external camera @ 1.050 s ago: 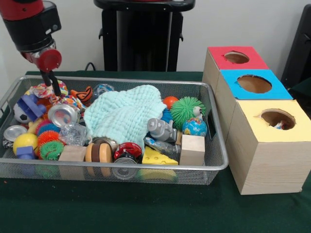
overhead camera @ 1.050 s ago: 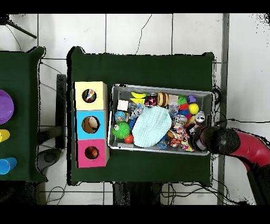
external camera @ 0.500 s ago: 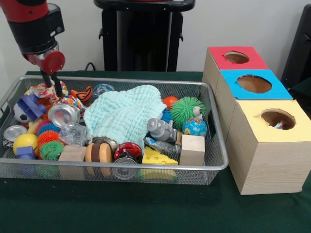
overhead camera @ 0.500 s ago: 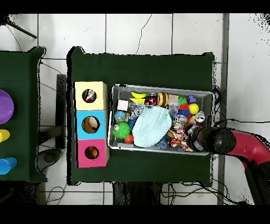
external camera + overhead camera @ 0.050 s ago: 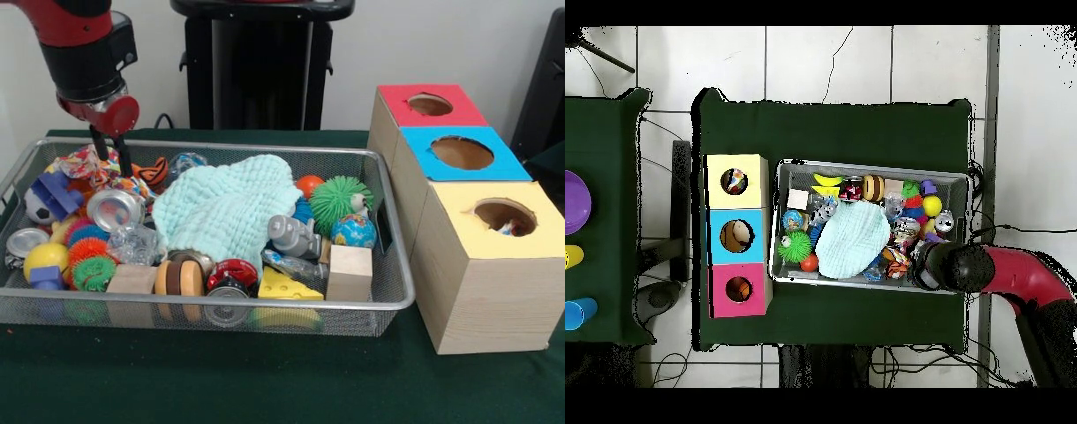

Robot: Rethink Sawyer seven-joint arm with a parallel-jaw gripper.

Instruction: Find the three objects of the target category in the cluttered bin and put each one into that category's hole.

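Note:
A wire bin (image 5: 265, 305) holds a jumble of toys with a mint cloth (image 5: 225, 208) draped over the middle. My gripper (image 5: 113, 164) hangs over the bin's back left corner, open, nothing between its fingers. Its tips stand just above a colourful patterned fabric toy (image 5: 81, 162) and beside an orange striped toy (image 5: 150, 170). A silver can (image 5: 113, 209) lies just in front. From overhead the arm's head (image 5: 950, 265) covers the fingers at the bin's (image 5: 865, 165) right end. Beside the bin stand a red box (image 5: 397, 97), a blue box (image 5: 494, 163) and a yellow box (image 5: 494, 265), each with a round hole.
Spiky balls, a globe ball (image 5: 353, 231), a wooden cube (image 5: 350, 272), a cheese wedge (image 5: 290, 284) and a grey figure (image 5: 294, 237) crowd the bin. Overhead, small objects show inside the yellow box's (image 5: 715, 183), blue box's (image 5: 715, 236) and red box's (image 5: 717, 290) holes. A black stand rises behind the table.
The arm has slid along the bin's back edge toward the centre, from above the patterned fabric toy to beside the orange striped toy. The toys have not moved.

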